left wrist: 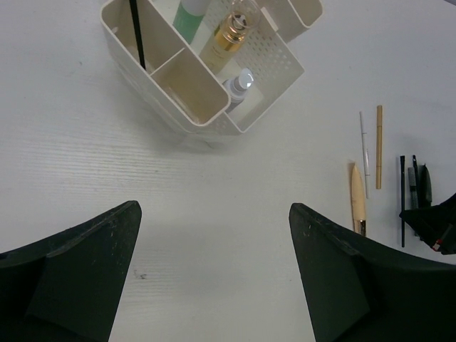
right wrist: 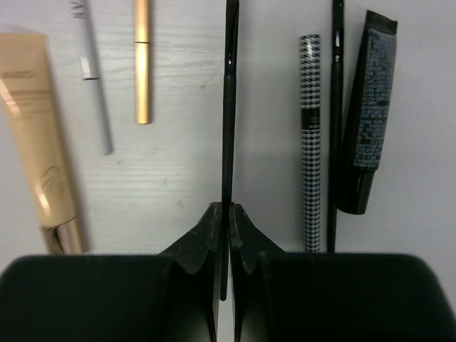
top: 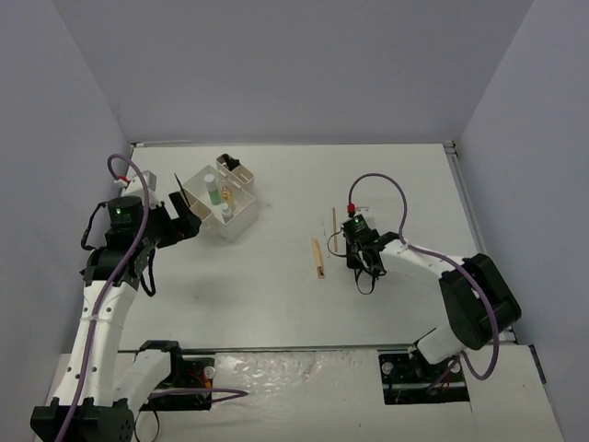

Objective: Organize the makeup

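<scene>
In the right wrist view my right gripper is shut on a thin black stick that lies on the table. Beside it lie more makeup: a tan tube, a pale grey stick and a gold stick to its left. A checkered stick, another thin black stick and a black tube lie to its right. My left gripper hangs open over bare table, short of the white box. The box holds a black stick and pale green, gold and grey-lilac bottles.
From above, the white box stands at the back left, just right of my left gripper. The loose makeup lies mid-right around my right gripper. Grey walls close off the table on three sides.
</scene>
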### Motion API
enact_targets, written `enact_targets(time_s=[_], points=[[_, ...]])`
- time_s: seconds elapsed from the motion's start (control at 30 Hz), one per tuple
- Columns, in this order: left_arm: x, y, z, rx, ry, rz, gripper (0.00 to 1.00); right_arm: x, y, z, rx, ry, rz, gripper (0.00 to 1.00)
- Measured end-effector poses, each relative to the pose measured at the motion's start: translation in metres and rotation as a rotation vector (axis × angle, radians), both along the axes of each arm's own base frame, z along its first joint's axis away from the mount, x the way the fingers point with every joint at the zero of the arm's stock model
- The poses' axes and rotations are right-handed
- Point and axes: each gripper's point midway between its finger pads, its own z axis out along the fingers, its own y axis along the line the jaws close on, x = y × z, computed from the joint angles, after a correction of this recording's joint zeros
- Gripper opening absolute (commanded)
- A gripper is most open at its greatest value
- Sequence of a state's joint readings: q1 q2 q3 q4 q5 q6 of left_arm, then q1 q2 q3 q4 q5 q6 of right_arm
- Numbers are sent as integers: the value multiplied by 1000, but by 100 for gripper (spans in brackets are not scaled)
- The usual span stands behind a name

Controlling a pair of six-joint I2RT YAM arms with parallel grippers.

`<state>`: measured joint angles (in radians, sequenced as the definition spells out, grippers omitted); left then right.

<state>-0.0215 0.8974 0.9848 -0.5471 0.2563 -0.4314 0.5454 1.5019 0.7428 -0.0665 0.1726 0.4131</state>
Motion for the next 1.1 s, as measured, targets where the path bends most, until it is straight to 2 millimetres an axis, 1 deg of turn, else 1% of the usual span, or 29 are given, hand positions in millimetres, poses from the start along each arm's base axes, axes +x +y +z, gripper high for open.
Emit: enact_targets(time_s=[0.07,0.13,0.23,0.3,0.37,0.43,0.5,0.6,0.73,0.93,1.1], points=[[-1,-12,9,-44,-5,-37,83,-3,19,19,12,-57,67,0],[-3,-27,21,-93,-18,-81,83,-5,47,43,45,-134,154,0],[-9,-56,38,-156,-38,-162,83,-15,100,94,141,-293,318,0],[-15,-77,48,-184,-46,-220,83,-25,129,125,207,-395,413,0],[-20,-97,55,-215,-50,-277,83,-35,149,147,253,-472,485,0],[-24,-113,58,-242,-44,-318,83,-43,167,166,291,-541,550,0],[-27,-125,57,-256,-33,-341,83,-48,180,177,317,-589,595,0],[-27,-135,55,-266,-17,-353,82,-53,194,192,351,-645,645,0],[-29,-144,51,-265,-4,-362,76,-56,207,202,378,-689,683,0],[-33,-155,53,-266,-10,-374,59,-58,218,206,399,-712,712,0],[-33,-160,55,-262,-24,-374,48,-58,221,212,419,-729,714,0]])
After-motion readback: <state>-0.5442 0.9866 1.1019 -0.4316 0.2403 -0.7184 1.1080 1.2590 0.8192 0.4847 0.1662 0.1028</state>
